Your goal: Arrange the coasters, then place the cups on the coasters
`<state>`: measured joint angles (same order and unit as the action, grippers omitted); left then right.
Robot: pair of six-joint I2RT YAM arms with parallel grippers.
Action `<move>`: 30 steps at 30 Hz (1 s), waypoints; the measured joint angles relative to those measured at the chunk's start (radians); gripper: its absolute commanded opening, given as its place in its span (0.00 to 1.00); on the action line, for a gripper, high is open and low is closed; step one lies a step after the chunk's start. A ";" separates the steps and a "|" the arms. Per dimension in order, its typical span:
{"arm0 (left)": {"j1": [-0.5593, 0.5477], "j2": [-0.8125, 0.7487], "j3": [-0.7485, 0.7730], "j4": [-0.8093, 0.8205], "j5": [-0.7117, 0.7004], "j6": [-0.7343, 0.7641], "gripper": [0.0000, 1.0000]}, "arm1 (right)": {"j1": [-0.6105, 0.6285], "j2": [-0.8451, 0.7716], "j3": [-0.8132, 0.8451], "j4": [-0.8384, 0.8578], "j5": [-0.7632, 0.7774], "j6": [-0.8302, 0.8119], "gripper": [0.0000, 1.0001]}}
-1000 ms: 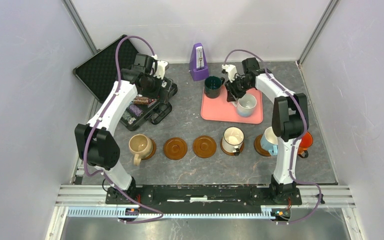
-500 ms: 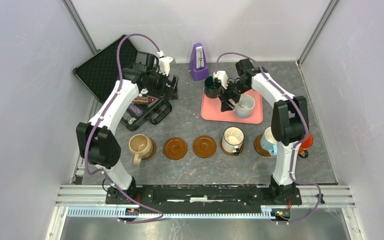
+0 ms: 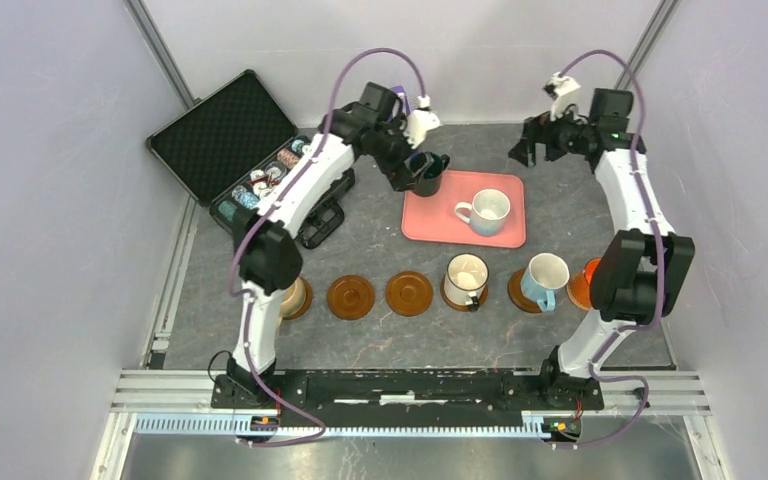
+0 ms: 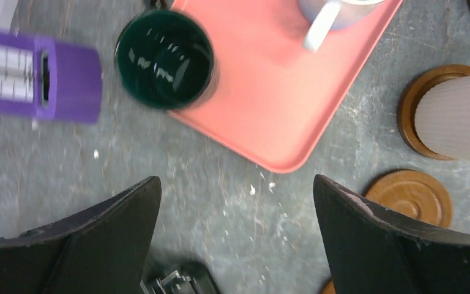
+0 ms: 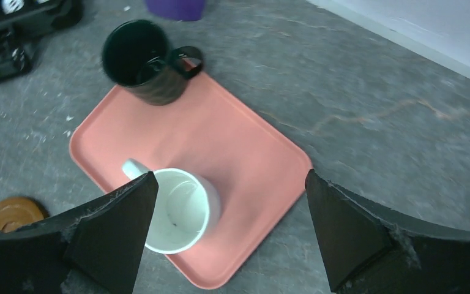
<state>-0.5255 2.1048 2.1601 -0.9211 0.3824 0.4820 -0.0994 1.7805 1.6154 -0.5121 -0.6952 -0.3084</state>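
Around: metronome (image 4: 37, 76) just beside green cup (image 4: 164, 58), which stands on the tray (image 4: 269, 110) corner; white cup (image 5: 180, 211) also on tray.
Coasters (image 3: 351, 297): two bare in the near row.
Left gripper (image 4: 235, 177): wide open, empty, over worktop (image 4: 37, 159) near green cup.
Right gripper (image 5: 231, 173): wide open, empty, over worktop just beyond tray.

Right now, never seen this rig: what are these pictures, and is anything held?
Two robot arms are bolted at the near edge of the table. One picture looks down from above and behind them. The other two come from a camera on each wrist, so the black wedges there are that arm's own fingers. The left gripper and right gripper are both open and hold nothing. A white mug stands on the pink tray, a dark green mug at its corner. Nearer the arms lies a row of brown coasters: two bare, others under mugs. A purple metronome and an open black case sit at the back.
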 measured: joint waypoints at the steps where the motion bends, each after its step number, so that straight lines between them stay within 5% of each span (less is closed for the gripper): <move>1: -0.016 0.039 0.047 -0.013 -0.001 0.028 1.00 | -0.026 -0.016 -0.014 0.014 0.004 0.023 0.98; 19: -0.228 0.395 0.209 0.108 -0.064 0.192 0.93 | -0.182 -0.074 -0.231 0.078 0.024 0.134 0.98; 30: -0.269 0.446 0.237 0.166 -0.094 0.223 0.72 | -0.198 -0.074 -0.231 0.086 0.021 0.151 0.98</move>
<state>-0.7948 2.5504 2.3966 -0.7555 0.2882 0.7048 -0.2970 1.7065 1.3846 -0.4263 -0.6743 -0.1574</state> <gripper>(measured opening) 0.780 0.979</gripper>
